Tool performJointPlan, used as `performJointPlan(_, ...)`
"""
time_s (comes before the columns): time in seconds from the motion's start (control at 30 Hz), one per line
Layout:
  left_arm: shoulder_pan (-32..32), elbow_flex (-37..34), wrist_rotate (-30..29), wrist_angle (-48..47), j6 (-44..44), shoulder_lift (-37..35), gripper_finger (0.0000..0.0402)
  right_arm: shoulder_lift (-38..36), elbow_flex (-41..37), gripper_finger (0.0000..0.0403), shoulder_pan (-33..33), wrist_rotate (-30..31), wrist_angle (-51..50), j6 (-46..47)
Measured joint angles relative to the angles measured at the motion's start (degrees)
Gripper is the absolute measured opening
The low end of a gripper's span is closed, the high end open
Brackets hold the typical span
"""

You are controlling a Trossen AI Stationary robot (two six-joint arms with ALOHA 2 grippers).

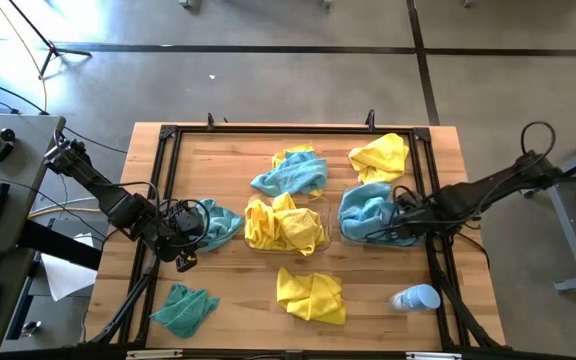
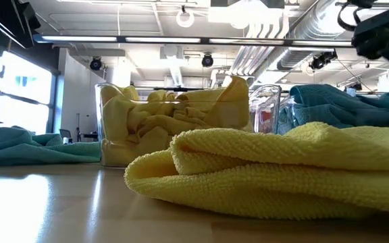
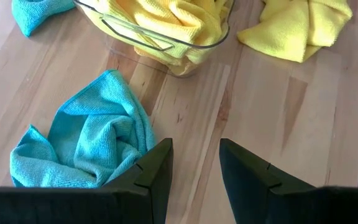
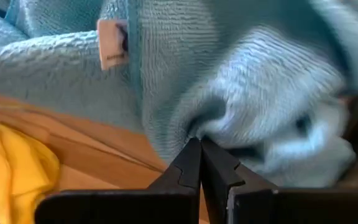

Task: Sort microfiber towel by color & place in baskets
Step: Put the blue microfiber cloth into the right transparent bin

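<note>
Teal towel (image 4: 241, 93) against closed right gripper (image 4: 201, 146)

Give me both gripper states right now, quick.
Left gripper: open, empty, next to a teal towel on the table.
Right gripper: shut, fingertips pressed into the teal towels at the right basket; cannot tell if cloth is pinched.

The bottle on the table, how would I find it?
Look along the table's near edge, at the corner on the right arm's side. There, past the yellow towel, lies the bottle. It is the only hard, smooth white and light-blue thing; the towels nearby are soft cloth.
</note>
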Motion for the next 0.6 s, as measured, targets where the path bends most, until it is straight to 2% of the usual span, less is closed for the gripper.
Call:
performJointPlan(0.2,0.00,0.00,-0.06,0.02,-0.01,0.02,0.0122,0.00,-5.50,0.0000,-0.02,3.18,3.62,8.29)
performJointPlan(0.6,0.00,0.00,-0.23,0.02,0.02,0.02,0.0122,1.36,-5.83,0.0000,-0.02,5.50,7.38,8.73)
